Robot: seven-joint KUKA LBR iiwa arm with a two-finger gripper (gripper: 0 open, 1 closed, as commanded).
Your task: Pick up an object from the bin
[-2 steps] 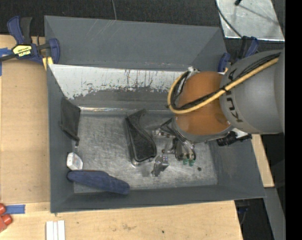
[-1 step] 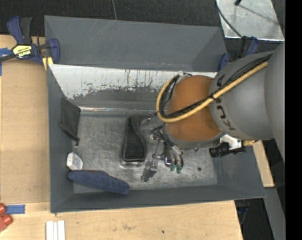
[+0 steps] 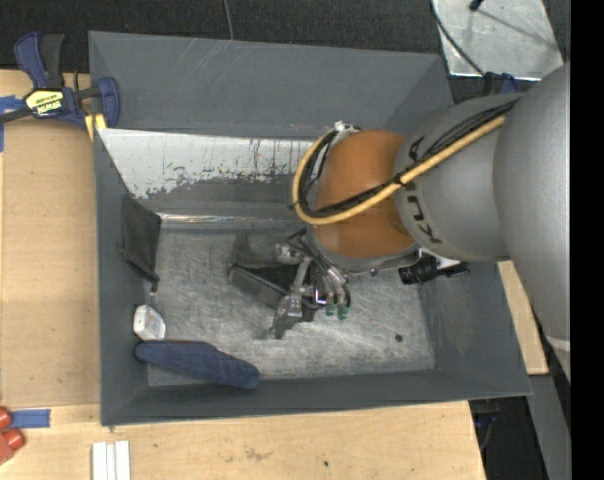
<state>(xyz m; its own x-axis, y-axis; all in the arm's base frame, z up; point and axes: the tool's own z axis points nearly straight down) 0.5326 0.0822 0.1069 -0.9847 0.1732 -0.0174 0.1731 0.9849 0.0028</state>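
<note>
The grey metal bin [image 3: 282,98] holds only a few scattered things. The gripper [image 3: 294,310] hangs low at its middle, touching or just beside a dark flat piece [image 3: 254,273], probably its target. Whether it is apart or closed cannot be told. A long blue thing [image 3: 197,361] lies well apart, along the near wall.

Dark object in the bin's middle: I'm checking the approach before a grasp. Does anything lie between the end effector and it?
Nothing visible does. The end effector sits right beside the dark object. The blue oblong thing and small clear piece lie apart, toward the bin's left.
</note>
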